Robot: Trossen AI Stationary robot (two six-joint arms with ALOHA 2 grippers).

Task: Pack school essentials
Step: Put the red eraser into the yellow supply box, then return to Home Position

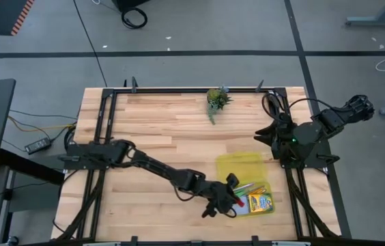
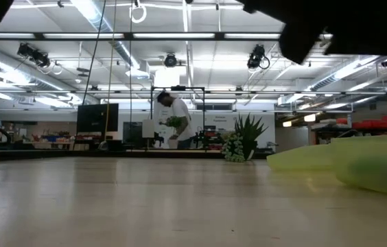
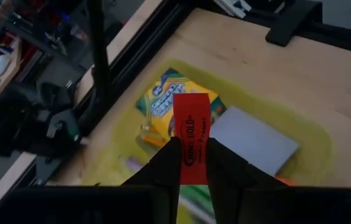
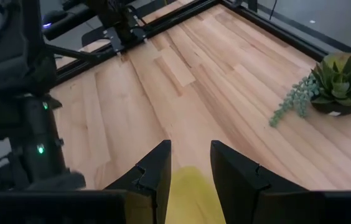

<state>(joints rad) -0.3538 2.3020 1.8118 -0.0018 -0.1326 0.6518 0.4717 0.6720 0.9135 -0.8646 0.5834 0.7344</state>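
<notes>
An open translucent yellow case [image 1: 241, 166] lies at the table's near right. In it lie a yellow-green crayon box [image 3: 163, 102], a light-blue note pad [image 3: 250, 140] and a pinkish pen [image 3: 132, 163]. My left gripper [image 1: 232, 198] hangs over the case's near half, shut on a flat red eraser [image 3: 191, 134] with dark lettering. My right gripper [image 4: 191, 158] waits, drawn back at the table's right edge [image 1: 264, 135], open with nothing between its fingers. My left gripper pinches the red eraser between its two fingers [image 3: 163, 165] by its two narrow side edges, at the end nearer the wrist [image 3: 193, 168]. The other end sticks out past the fingertips. The fingers slant down from the table's left. The eraser is lifted clear above the things in the case.
A small green potted plant [image 1: 216, 100] stands at the far edge, right of the middle. Black frame rails [image 1: 107, 116] run along the table's edges. Bare wood lies left of the case. A person [image 2: 178, 120] stands in the room beyond the table.
</notes>
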